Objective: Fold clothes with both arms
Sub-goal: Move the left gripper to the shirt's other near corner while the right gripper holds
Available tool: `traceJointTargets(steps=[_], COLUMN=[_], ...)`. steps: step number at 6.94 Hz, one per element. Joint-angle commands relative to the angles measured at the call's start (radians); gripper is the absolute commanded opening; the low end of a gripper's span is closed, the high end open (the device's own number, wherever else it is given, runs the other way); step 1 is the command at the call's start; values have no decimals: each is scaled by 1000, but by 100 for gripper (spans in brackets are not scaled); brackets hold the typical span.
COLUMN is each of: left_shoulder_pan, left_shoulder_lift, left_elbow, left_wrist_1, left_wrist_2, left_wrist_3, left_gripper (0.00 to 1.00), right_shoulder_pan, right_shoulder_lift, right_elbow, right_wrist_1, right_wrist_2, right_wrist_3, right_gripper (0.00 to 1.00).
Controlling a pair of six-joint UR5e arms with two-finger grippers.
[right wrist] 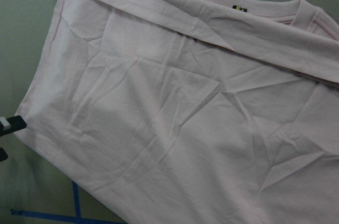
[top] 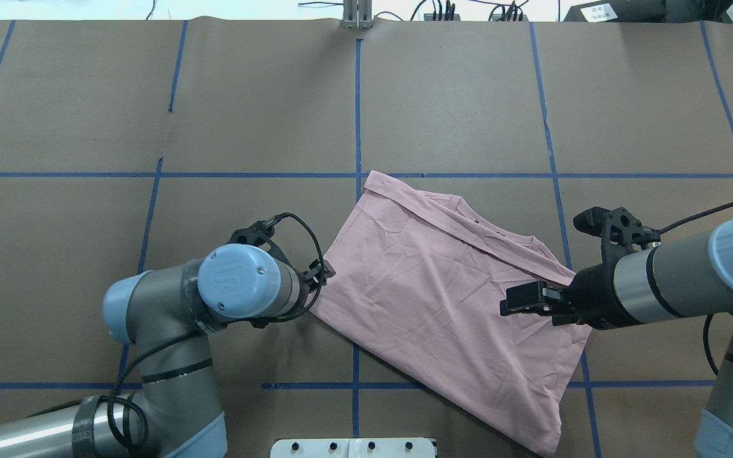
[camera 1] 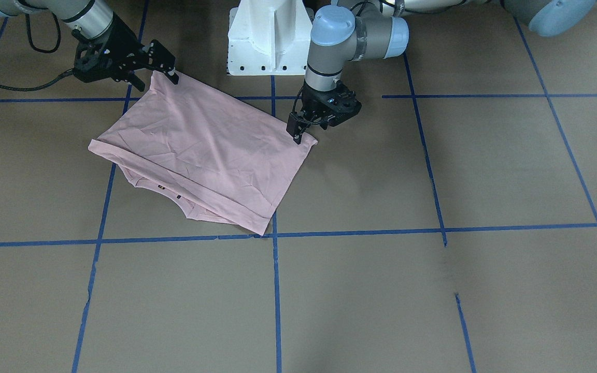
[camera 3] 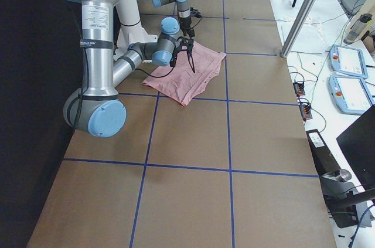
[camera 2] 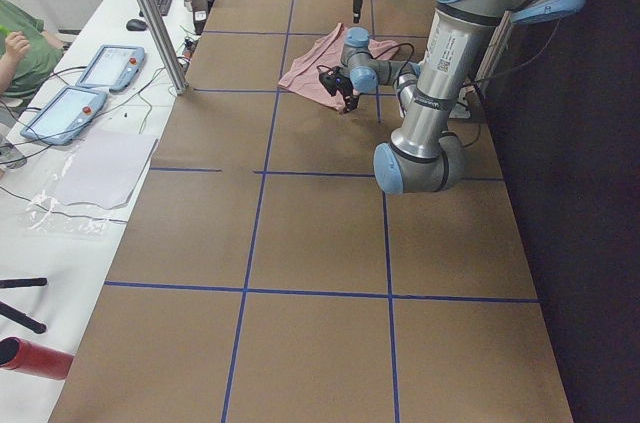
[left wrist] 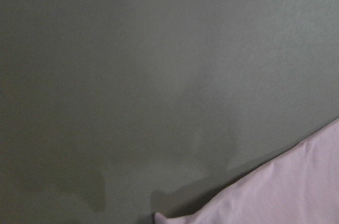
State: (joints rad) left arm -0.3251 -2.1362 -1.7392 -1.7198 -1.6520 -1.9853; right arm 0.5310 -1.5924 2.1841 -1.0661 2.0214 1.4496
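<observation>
Table (top: 455, 95) carries the folded shirt (top: 443, 292) near the robot's base. Right gripper (camera 1: 161, 70) hangs over one shirt corner with jaws parted; left gripper (camera 1: 298, 132) lowers toward the opposite corner. The right wrist view best shows collar tags (right wrist: 239, 8).

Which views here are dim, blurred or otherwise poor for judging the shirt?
Left wrist-mounted: dark and soft, showing mostly murky table and one corner of the T-shirt. Right wrist-mounted: well lit, creases sharp. Overhead exterior and exterior front-facing: evenly lit, with soft arm shadows. Both side views: the shirt is small and far.
</observation>
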Motion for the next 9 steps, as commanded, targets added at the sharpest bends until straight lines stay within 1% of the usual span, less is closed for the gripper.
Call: traceJointTargets(steps=[1,3,4,5,6,7,8,9], left_shoulder_pan=[9,8,8,9,8,8,8,6], left_shoulder_lift=[-10,-10,-8,-10,-10,-11,-11,-13], left_elbow=[7,12,12,15,17,15,12,7], left_wrist_1=[16,16,16,16,16,16,14,13], left_wrist_2=[11,14,14,14,14,14,14,12], left_wrist_3=[-9,-9,-9,-9,-9,-10,-7,-3], left_gripper=[90,87,83,69,40,5,0,0], right_shoulder_pan=[7,7,7,7,7,9,12,20], right_shoulder_lift=[2,2,0,0,0,-1,-1,-1], right_elbow=[0,0,0,0,0,0,0,0], right_wrist_1=[0,0,0,0,0,0,0,0], right_wrist_2=[0,0,0,0,0,0,0,0], right_wrist_3=[0,0,0,0,0,0,0,0], right_gripper=[100,100,100,100,100,100,100,100])
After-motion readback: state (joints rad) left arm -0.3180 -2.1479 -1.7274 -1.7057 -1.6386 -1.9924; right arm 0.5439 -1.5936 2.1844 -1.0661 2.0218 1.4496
